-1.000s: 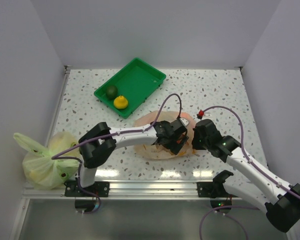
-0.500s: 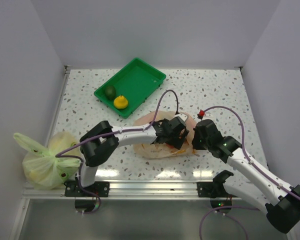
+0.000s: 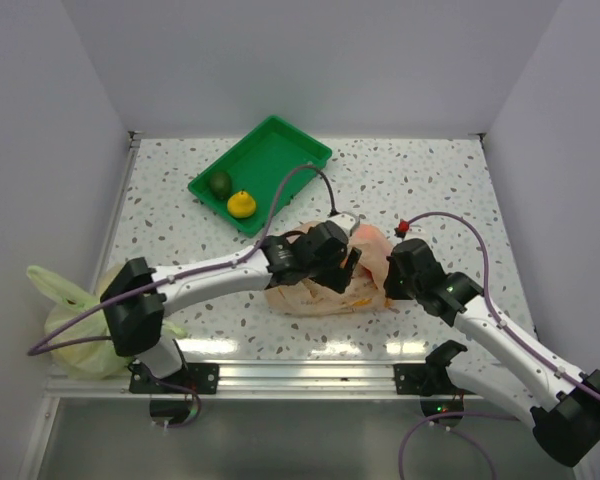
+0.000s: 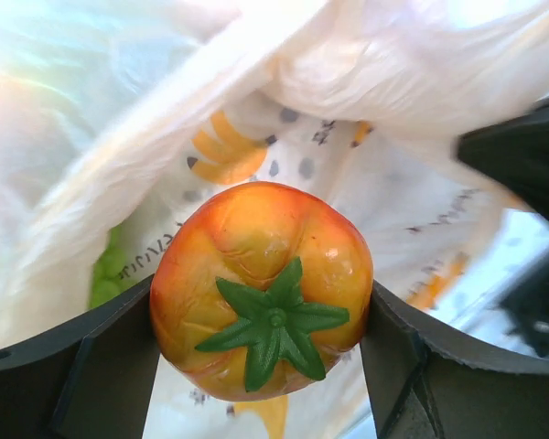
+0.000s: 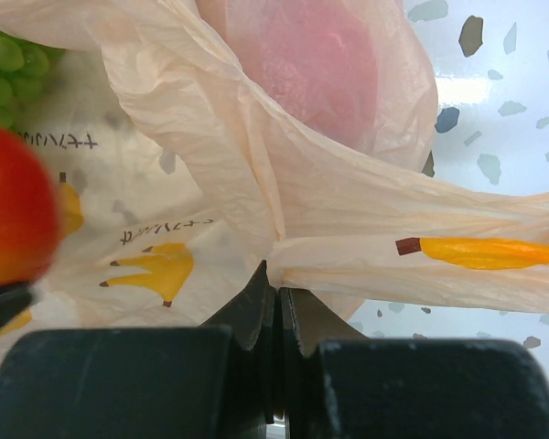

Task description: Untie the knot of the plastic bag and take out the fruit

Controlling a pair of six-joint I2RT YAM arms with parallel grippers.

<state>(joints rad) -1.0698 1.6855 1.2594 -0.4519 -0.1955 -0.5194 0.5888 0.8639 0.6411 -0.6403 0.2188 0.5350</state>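
The left gripper (image 4: 261, 322) is clamped on the smooth, round toy persimmon (image 4: 256, 265) among the folds of the plastic bag (image 3: 310, 297) in the middle of the table (image 3: 430, 180), whose film the right gripper (image 5: 276, 302) pinches with jaws together, so I think the persimmon may slip out or drag the film up.

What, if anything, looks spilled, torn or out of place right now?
Nothing stands out: no tear or spill shows. The left hand holds an orange-red toy fruit; the right hand pinches the pale orange plastic bag.
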